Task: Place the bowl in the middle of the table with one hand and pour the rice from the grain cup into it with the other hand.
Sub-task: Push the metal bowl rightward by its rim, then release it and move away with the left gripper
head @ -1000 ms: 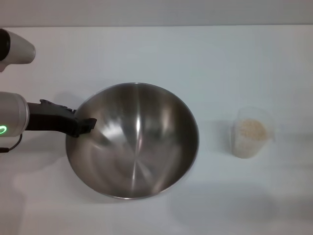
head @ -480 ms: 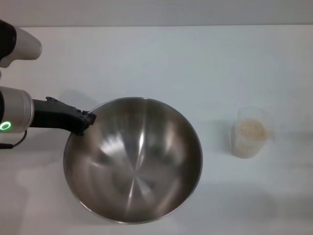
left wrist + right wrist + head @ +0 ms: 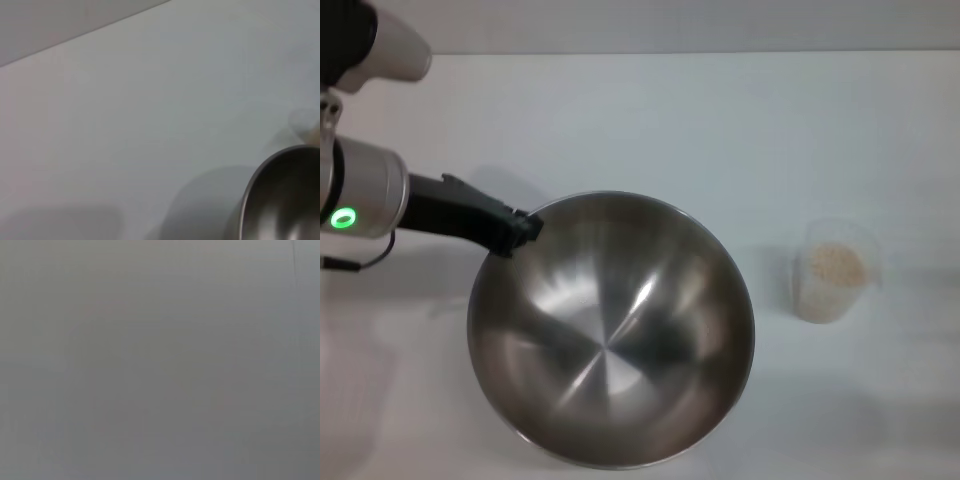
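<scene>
The large stainless-steel bowl (image 3: 610, 330) is held off the white table (image 3: 720, 130), tilted, near the middle-left in the head view. My left gripper (image 3: 515, 232) comes in from the left and is shut on the bowl's far-left rim. The bowl's rim also shows in the left wrist view (image 3: 285, 200). The small clear grain cup (image 3: 835, 270) stands upright on the table to the right of the bowl, with pale rice (image 3: 835, 265) inside. My right gripper is out of view; the right wrist view shows only plain grey.
The table's far edge (image 3: 670, 52) runs across the top of the head view. White tabletop lies between the bowl and the cup and behind both.
My left gripper has moved right and slightly away from me with the bowl, which has risen, looks larger and sits more toward the centre. The cup has not moved.
</scene>
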Motion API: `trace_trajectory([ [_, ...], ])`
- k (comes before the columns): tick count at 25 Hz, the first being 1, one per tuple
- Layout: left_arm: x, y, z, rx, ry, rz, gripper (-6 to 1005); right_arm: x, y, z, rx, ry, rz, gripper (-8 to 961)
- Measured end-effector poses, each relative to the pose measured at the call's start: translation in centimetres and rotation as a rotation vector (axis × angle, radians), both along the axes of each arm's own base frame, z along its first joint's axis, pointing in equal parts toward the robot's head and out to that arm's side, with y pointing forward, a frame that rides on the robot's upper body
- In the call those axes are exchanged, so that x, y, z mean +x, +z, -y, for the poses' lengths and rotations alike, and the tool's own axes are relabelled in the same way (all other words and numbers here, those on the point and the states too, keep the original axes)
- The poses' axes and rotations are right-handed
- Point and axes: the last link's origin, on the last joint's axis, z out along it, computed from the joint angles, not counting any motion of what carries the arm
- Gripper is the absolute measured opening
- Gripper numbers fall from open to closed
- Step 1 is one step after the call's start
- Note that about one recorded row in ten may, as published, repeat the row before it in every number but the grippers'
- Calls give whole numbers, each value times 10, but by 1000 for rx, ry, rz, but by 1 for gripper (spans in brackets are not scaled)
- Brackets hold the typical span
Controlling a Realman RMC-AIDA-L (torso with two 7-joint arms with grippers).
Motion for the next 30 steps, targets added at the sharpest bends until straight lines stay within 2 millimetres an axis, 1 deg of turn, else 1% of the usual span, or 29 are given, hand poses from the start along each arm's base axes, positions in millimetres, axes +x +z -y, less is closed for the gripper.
trace_trajectory([
  [6, 16, 4, -16, -44, -35, 6, 43, 0, 0, 0, 0, -1, -1, 837],
  [13, 29, 5, -32, -108, -71, 72, 41, 2, 0, 3, 0, -7, -3, 838],
  [19, 39, 4, -48, -95, -99, 77, 41, 2, -1, 4, -1, -8, -5, 838],
  [22, 41, 2, -58, -59, -105, 59, 40, 1, -1, 3, -2, -7, -7, 838],
  [26, 39, -4, -73, -24, -101, 26, 40, 2, -2, 4, -3, -8, -7, 838],
  [30, 37, -12, -81, -26, -95, 10, 40, 2, -2, 6, -2, -12, -9, 837],
])
